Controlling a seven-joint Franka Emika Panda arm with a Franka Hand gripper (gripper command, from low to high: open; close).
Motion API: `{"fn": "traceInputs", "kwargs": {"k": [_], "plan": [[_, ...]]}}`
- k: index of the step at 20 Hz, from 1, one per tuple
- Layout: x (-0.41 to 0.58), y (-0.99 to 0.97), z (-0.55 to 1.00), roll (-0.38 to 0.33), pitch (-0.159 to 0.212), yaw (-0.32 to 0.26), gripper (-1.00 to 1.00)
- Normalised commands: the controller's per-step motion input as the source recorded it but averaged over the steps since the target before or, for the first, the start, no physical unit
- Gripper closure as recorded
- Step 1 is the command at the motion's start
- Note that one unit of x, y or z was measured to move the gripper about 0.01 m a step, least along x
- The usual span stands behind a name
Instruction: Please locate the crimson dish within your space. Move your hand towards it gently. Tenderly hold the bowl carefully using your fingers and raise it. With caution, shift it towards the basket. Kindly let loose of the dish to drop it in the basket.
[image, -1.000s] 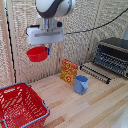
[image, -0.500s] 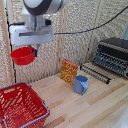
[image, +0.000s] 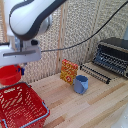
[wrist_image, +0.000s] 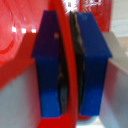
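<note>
The crimson dish (image: 8, 75), a small bright red bowl, hangs in the air at the exterior view's left, just above the basket (image: 22, 106), a large red wire-mesh one with a grey-blue rim. My pale gripper (image: 19, 68) is shut on the bowl's rim from above, under the big white arm. In the wrist view the red rim (wrist_image: 66, 60) runs edge-on between the two blue-tipped fingers (wrist_image: 50, 65), which press on it from both sides.
A blue cup (image: 81, 84) stands on the wooden table, with a red and yellow box (image: 69, 71) behind it. A dark toaster oven (image: 113, 56) and a black rack (image: 95, 72) sit at the exterior view's right. A woven screen backs the scene.
The arm has carried the bowl towards the exterior view's left, from the table's middle to above the basket.
</note>
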Motion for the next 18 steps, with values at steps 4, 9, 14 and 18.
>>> {"fn": "traceInputs", "kwargs": {"k": [4, 9, 14, 18], "plan": [[-0.007, -0.01, -0.3, -0.021, -0.02, 0.093, -1.0], [0.083, -0.08, 0.22, 0.002, 0.0, 0.03, -1.0], [0.149, -0.24, 0.7, 0.025, -0.103, 0.036, -1.0], [0.291, -0.21, 0.53, 0.001, -0.227, 0.047, -1.0]]}}
